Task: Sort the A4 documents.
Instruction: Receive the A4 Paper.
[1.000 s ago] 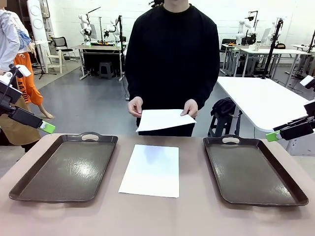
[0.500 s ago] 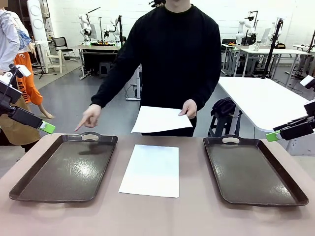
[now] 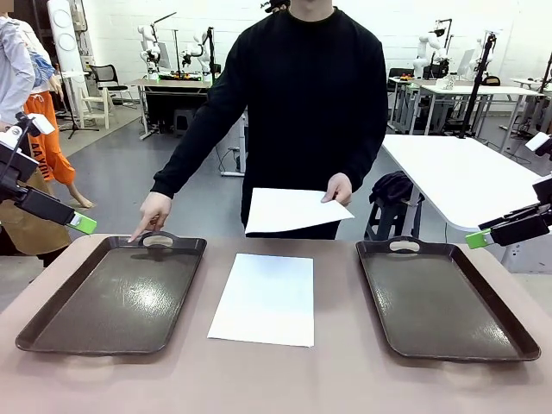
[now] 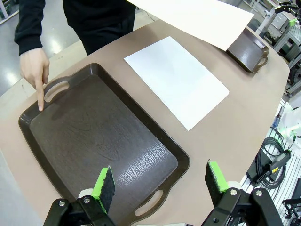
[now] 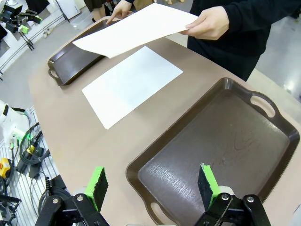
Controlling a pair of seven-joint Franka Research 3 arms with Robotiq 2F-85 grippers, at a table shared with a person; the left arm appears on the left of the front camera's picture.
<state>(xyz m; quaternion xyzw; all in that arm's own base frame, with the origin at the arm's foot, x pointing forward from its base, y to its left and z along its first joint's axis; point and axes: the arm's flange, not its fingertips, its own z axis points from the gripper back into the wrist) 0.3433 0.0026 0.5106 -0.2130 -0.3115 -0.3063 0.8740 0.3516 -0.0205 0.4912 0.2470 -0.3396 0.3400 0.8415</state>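
One A4 document [image 3: 263, 297] lies flat on the table between two dark trays; the same sheet [image 4: 176, 80] [image 5: 131, 82] appears in both wrist views. The person holds a second A4 document [image 3: 293, 210] [image 5: 136, 28] in one hand above the table's far edge. The person's other hand [image 3: 153, 212] [image 4: 35, 66] points a finger down onto the far rim of the left tray [image 3: 112, 302]. My left gripper [image 4: 160, 181] hangs open above that tray's near end. Over the near end of the right tray [image 5: 221, 141], my right gripper [image 5: 153, 183] is open with nothing in it.
Both trays [image 4: 99, 136] [image 3: 448, 302] have nothing in them. The brown table [image 3: 276, 379] has bare room along its near edge. At the picture's sides, the left arm's green pad [image 3: 84, 223] and the right arm's green pad [image 3: 477, 239] hover above the table's ends.
The person took one hand off the held sheet, reached out to the left tray and lowered a finger onto its rim by the handle. Both arms stayed still.
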